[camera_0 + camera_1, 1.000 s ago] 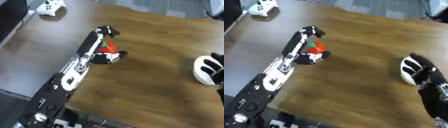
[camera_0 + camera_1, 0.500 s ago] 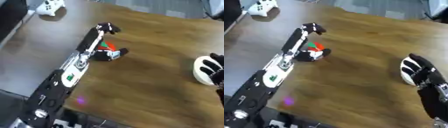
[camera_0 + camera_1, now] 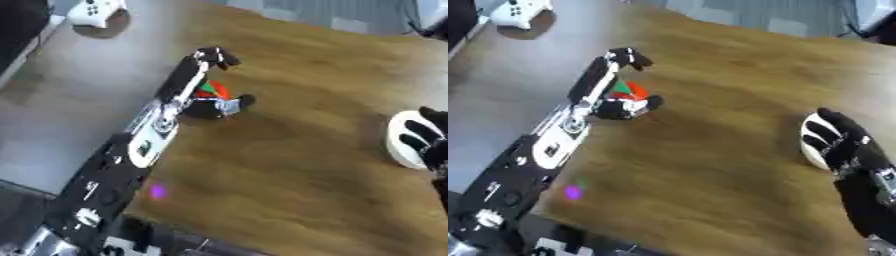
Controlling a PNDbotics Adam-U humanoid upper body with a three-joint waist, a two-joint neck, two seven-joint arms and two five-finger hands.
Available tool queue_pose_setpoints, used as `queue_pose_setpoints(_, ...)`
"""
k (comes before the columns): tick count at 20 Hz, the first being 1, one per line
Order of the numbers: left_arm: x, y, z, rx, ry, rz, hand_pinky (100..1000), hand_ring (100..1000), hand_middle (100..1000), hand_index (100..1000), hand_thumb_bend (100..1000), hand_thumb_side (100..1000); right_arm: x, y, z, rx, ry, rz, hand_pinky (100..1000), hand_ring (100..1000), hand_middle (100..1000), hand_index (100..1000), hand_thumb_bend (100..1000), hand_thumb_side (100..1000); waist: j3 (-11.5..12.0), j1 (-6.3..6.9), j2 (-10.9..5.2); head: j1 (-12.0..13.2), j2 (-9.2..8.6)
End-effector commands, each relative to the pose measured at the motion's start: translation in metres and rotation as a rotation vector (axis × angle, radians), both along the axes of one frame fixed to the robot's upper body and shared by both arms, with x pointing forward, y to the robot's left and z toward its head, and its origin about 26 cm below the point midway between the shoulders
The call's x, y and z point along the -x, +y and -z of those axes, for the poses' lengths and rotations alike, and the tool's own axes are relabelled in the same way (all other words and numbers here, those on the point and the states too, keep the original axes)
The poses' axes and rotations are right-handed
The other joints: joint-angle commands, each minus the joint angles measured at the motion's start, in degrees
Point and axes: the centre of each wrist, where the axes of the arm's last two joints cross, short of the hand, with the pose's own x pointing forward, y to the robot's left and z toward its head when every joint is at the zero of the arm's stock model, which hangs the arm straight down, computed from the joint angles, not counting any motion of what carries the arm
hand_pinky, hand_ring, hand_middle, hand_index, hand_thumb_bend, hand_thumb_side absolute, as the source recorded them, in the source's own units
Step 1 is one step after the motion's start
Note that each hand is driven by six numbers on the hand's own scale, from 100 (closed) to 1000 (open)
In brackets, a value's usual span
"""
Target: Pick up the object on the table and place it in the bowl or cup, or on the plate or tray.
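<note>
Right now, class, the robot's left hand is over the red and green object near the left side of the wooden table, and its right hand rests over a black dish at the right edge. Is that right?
Not quite: the dish under the right hand is white, not black, as the right eye view shows. The rest holds: the left hand is over the red and green object near the left side of the wooden table.
</note>
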Motion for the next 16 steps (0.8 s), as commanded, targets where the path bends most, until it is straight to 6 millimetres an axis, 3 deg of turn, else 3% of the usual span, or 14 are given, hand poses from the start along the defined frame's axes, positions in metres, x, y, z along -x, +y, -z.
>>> queue_pose_setpoints(1,-0.005,0.004,-0.005,-0.006,-0.017,-0.007,716,630,614,735,618,815,0.000,0.001,-0.009,-0.001,-0.035,-0.011,934,945,972,976,100,916,-0.22,0.07,-0.44,0.40,-0.67)
queue_pose_setpoints(2,-0.006,0.004,-0.004,-0.007,-0.013,-0.007,716,629,614,735,626,849,0.000,0.002,-0.009,-0.001,-0.035,-0.011,934,945,972,976,100,919,-0.26,0.03,-0.36,0.41,-0.67)
queue_pose_setpoints(3,-0.006,0.004,-0.003,-0.009,-0.010,-0.008,717,630,614,735,618,817,0.000,0.002,-0.009,-0.001,-0.036,-0.012,935,945,972,976,100,917,-0.29,-0.01,-0.28,0.42,-0.68)
queue_pose_setpoints(16,-0.010,0.012,0.014,-0.024,0.035,-0.031,723,629,611,732,612,825,-0.001,0.003,-0.010,0.000,-0.041,-0.017,937,946,973,977,100,919,-0.66,-0.10,0.41,0.42,-0.56)
